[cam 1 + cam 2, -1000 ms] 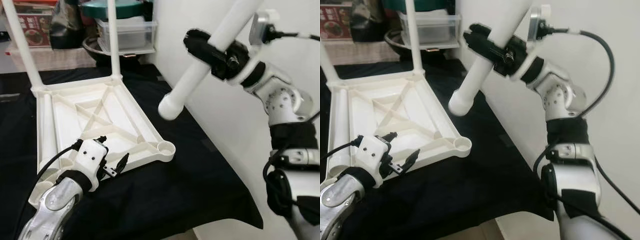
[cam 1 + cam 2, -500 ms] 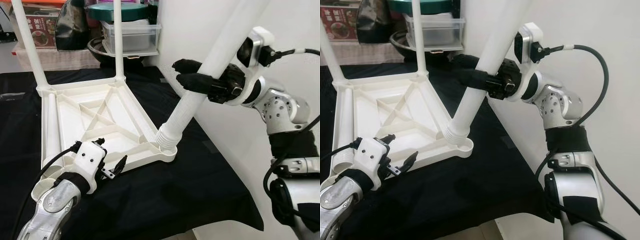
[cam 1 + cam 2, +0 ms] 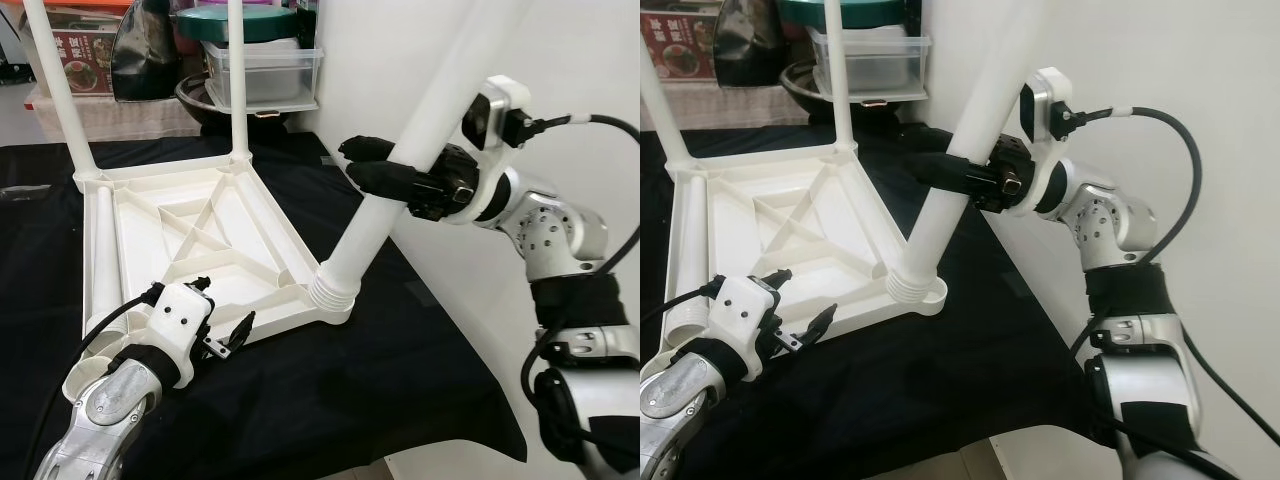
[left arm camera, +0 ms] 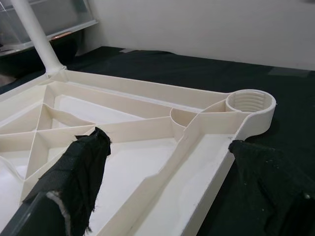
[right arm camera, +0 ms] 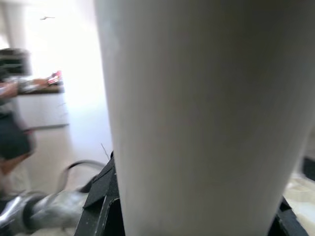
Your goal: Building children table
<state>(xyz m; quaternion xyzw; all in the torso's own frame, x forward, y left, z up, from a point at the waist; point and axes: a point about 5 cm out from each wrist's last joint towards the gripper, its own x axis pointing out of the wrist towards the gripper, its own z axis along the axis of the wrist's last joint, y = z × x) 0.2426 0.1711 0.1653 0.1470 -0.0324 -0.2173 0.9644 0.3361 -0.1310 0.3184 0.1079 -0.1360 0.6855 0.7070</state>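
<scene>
On a black cloth (image 3: pixel 330 400): one white plastic table top (image 3: pixel 190 250), turned upside down, ribbed underside facing up, with two white legs already standing upright at its far corners, far-left leg (image 3: pixel 60 90) and far-right leg (image 3: pixel 236 80). Near-right corner: empty round socket, and above it the ribbed lower end of a third white leg (image 3: pixel 400 170), which leans up and away to the right at a slant. Right gripper (image 3: pixel 385 175): at mid-height on this slanted leg, black fingers closed around it, gripping it; seen from the right wrist, the leg (image 5: pixel 206 113) is a broad white column between the dark fingers. Left gripper (image 3: pixel 225 320): low at the near edge of the table top, fingers spread apart with nothing between them; from the left wrist, the two cloth-covered fingertips (image 4: pixel 83 162) straddle the near rim, with an empty threaded socket (image 4: pixel 249 104) beyond. Along the left edge of the table top: a fourth white leg (image 3: pixel 100 270) lying flat. Behind: clear plastic storage boxes (image 3: pixel 262 65), a dark bowl (image 3: pixel 225 100) and a white wall (image 3: pixel 400 40)
</scene>
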